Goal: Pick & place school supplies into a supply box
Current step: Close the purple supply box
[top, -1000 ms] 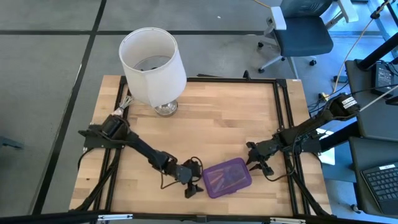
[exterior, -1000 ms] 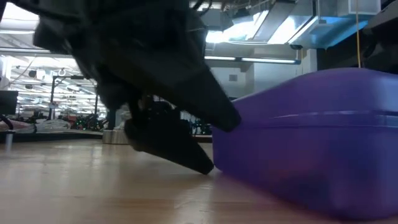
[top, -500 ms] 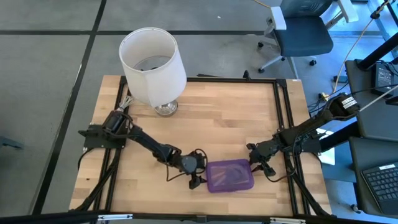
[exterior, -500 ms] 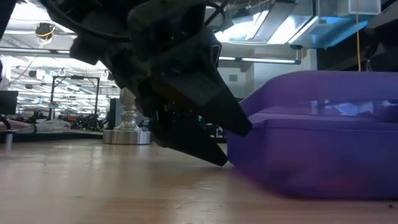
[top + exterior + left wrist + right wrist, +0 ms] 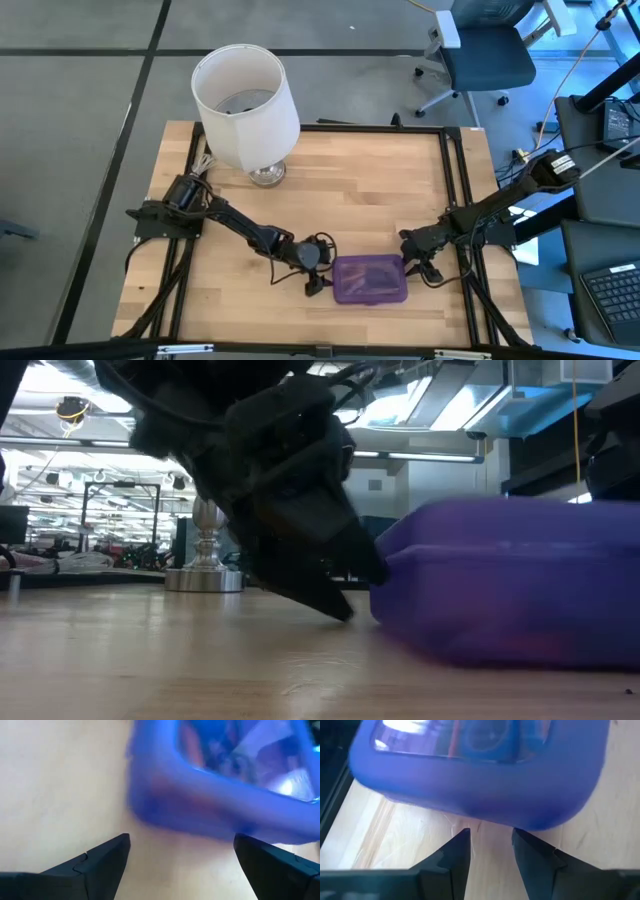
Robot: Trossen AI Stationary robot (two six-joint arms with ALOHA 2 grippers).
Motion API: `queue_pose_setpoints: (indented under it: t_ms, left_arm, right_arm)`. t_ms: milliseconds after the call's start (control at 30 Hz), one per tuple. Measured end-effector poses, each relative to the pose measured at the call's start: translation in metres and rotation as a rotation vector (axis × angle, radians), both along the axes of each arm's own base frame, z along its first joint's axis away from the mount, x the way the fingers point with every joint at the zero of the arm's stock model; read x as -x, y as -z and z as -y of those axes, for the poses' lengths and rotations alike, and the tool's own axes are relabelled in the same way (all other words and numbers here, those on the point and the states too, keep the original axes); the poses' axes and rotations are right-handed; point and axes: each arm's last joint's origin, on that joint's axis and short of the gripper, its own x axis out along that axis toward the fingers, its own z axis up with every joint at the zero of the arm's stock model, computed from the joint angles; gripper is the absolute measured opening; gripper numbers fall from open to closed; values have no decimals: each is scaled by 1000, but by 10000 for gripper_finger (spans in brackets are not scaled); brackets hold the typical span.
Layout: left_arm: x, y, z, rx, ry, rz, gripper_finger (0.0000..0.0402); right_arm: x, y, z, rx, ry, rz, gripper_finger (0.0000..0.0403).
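- Two pincers flank one supply box [image 5: 370, 279], which lies at 6 o'clock on the counter [image 5: 350, 200], near its front edge.
- Supply box: purple, translucent, lid down; half a second ago the lid was already down, and a second ago the case sat skewed. It now lies flat and square to the counter edge.
- School supplies: dim shapes, orange and blue, show through the lid in both wrist views; none lie loose on the counter. Judged: the placing is done and closing is at or near its end; whether the latch has caught cannot be told.
- Left pincer [image 5: 318, 283]: at the box's 9 o'clock end, low to the counter, fingers spread wide, holding nothing.
- Right pincer [image 5: 418, 258]: at the box's 3 o'clock end, fingers a narrow gap apart, holding nothing.
- Lamp [image 5: 246, 105]: white shade on a metal base, at 11 o'clock, well apart from the box.
- Office chair [image 5: 480, 50]: on the floor beyond the counter, at 1 o'clock.
- Brands, labels, writing: none readable on the box or elsewhere.
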Motion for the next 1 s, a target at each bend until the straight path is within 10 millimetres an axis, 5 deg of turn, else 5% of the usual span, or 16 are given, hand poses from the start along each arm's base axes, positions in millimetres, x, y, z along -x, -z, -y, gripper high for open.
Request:
queue_pose_setpoints:
  t_ms: [267,567,1000]
  left_arm:
    - [22,-32,3,-95,-118,-61,351]
    - [10,-81,13,-218,-97,368,351]
    - [-50,-57,28,-455,-30,318,351]
  right_arm:
    - [9,-10,4,-15,17,-25,154]
    - [15,-36,10,26,97,14,154]
    - [16,-42,11,29,120,69,154]
